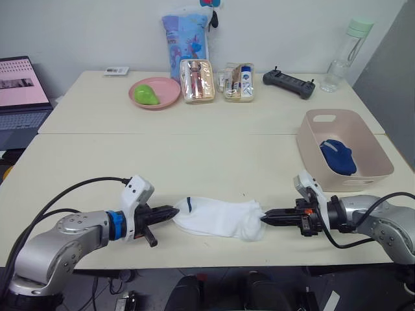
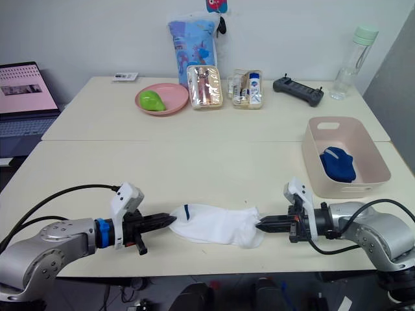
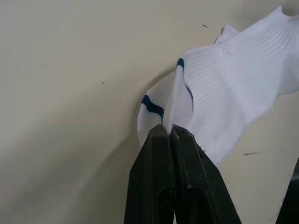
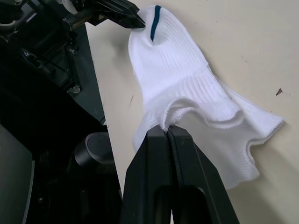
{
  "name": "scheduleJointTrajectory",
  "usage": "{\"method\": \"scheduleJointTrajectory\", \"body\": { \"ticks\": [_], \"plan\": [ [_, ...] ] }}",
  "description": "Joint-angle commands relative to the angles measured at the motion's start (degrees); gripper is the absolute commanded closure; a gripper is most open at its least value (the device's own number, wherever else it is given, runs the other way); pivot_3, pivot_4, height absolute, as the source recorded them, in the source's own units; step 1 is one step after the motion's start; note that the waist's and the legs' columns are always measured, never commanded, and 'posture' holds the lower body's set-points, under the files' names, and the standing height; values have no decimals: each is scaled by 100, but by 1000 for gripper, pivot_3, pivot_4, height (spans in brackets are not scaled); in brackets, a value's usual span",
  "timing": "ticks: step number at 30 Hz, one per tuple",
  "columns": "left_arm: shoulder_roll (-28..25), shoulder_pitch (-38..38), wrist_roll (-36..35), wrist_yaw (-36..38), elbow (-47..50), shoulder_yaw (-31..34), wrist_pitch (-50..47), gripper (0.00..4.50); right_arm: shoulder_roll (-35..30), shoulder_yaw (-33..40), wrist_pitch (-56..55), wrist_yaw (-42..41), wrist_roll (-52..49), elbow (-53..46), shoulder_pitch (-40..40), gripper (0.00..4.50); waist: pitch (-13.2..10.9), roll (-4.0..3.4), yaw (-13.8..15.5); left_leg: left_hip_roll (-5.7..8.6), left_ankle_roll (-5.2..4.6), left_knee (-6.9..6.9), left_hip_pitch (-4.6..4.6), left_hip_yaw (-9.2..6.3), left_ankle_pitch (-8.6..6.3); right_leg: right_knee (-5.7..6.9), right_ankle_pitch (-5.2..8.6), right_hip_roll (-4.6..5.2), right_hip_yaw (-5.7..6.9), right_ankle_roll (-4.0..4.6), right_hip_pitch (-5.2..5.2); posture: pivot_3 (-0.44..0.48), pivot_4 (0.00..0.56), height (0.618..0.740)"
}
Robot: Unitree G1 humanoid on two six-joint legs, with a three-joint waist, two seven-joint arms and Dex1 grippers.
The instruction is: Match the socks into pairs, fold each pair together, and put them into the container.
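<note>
Between the two arms, near the front edge of the surface (image 1: pixel 214 139), lie the white socks (image 1: pixel 220 217). They look like two socks stacked one on the other, stretched out long from one arm to the other.

The left gripper (image 1: pixel 174 212) has its jaws shut tight on the toe end, the end with the small dark blue mark. In the left wrist view a little fold of white cloth sticks up from between the shut jaws. The right gripper (image 1: pixel 264 220) has its jaws shut tight on the other end, where the cloth is bunched and wavy. So each arm holds one end, and the long way of the socks runs straight from jaws to jaws. The two arms point at each other, tip to tip, with the socks between them.

I think the next move is the fold. For that, one end has to be carried over to meet the other end. Both arms are just as close to the socks, since each one already has hold of an end.

Past the right gripper, off to its far side, sits the container (image 1: pixel 375 150). It is well apart from the white socks. A bundle of dark blue socks (image 1: pixel 338 156) is already lying in it. The right arm is the nearer one to the container, so I think it is the better arm to drop the folded pair in.
</note>
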State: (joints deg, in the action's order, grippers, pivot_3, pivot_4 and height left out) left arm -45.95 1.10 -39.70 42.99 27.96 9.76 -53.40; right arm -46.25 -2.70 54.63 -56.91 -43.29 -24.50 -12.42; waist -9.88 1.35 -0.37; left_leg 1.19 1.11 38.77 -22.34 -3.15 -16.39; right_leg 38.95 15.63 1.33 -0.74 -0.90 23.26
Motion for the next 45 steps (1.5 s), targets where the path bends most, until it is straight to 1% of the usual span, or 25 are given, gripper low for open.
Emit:
{"method": "scheduleJointTrajectory", "body": {
  "ticks": [1,5,10,13,16,19,26,29,35,45],
  "plan": [
    [-18,70,-91,-25,244,109,11,4485,36,-35,-283,96,258,132,-146,4500,0,0,-1,0,0,0,0,1,0,0,0,0,-1,0,0,0,150,740],
    [48,152,-124,-101,345,69,5,4485,2,-69,-396,-46,389,398,-267,4500,0,0,3,0,0,0,0,1,0,0,0,0,-1,0,0,0,150,740],
    [144,159,-98,-202,359,-49,31,4485,-113,-202,-515,-240,568,554,-262,4500,0,0,5,0,0,0,0,1,0,0,0,0,-1,0,0,0,150,740],
    [174,163,-123,-240,397,-59,14,4485,-189,-193,-439,-375,510,527,-241,4500,0,0,5,0,0,0,0,1,0,0,0,0,-1,0,0,0,150,740],
    [133,186,-224,-218,429,61,-37,4485,-177,-28,-255,-362,307,471,-263,4500,0,0,5,0,0,0,0,0,0,0,0,0,0,0,0,0,150,740],
    [87,212,-179,-173,366,73,0,4485,-126,67,-78,-331,99,480,-298,4500,0,0,5,0,0,0,0,1,0,0,0,0,-2,0,0,0,150,740],
    [34,226,-167,-153,341,116,31,4485,-135,-55,-107,-297,199,469,-292,4500,0,0,7,0,0,0,0,2,0,0,0,0,-1,0,0,0,150,740],
    [42,223,-147,-171,305,149,52,4485,-137,-77,-165,-282,287,545,-327,4500,0,0,7,0,0,0,0,0,0,0,0,0,-1,0,0,0,150,740],
    [131,192,22,-187,173,-109,182,4485,-59,-322,-328,-345,527,667,-379,4500,0,0,7,0,0,0,0,1,0,0,0,0,0,0,0,0,150,740],
    [160,210,73,-210,142,-171,204,4485,54,-527,-669,-353,912,977,-484,4500,0,0,7,0,0,0,0,1,0,0,0,1,-1,0,0,0,150,740]
  ]
}}
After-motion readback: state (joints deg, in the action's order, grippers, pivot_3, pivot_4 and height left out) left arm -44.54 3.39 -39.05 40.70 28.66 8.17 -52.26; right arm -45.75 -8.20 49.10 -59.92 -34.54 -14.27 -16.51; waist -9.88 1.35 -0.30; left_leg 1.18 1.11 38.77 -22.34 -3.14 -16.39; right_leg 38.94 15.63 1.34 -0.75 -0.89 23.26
